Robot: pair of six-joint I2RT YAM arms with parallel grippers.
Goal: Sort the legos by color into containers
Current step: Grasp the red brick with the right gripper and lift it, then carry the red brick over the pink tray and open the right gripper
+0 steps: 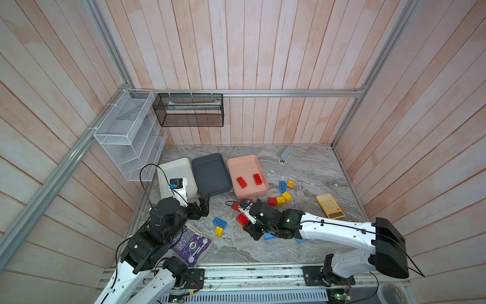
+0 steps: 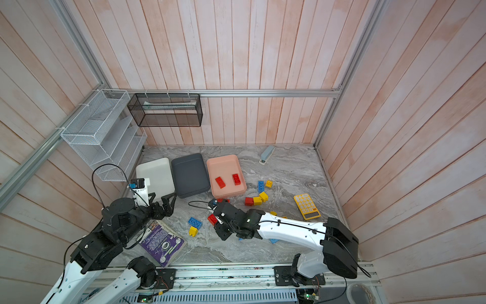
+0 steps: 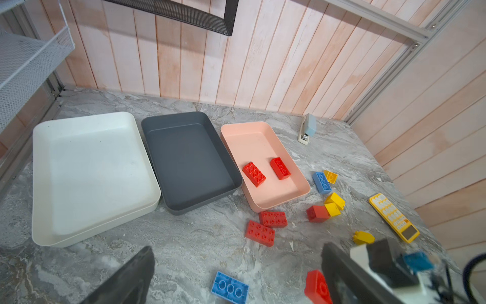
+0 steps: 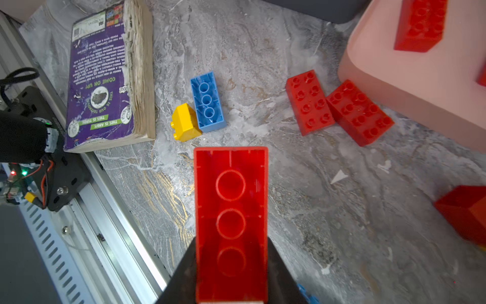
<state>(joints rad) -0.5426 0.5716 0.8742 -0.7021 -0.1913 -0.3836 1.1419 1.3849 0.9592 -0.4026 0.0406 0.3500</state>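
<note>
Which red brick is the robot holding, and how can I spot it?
Find the pink tray. Just nearer the robot, the right gripper is shut on a red brick. Unlike the two red bricks lying studs-up on the table, it shows its hollow underside between black fingers.

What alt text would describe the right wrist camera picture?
The right claw grips a red brick, hollow side facing the camera, over a marble table. Beyond lie a blue brick, a yellow brick, a purple book and a pink tray.
</note>
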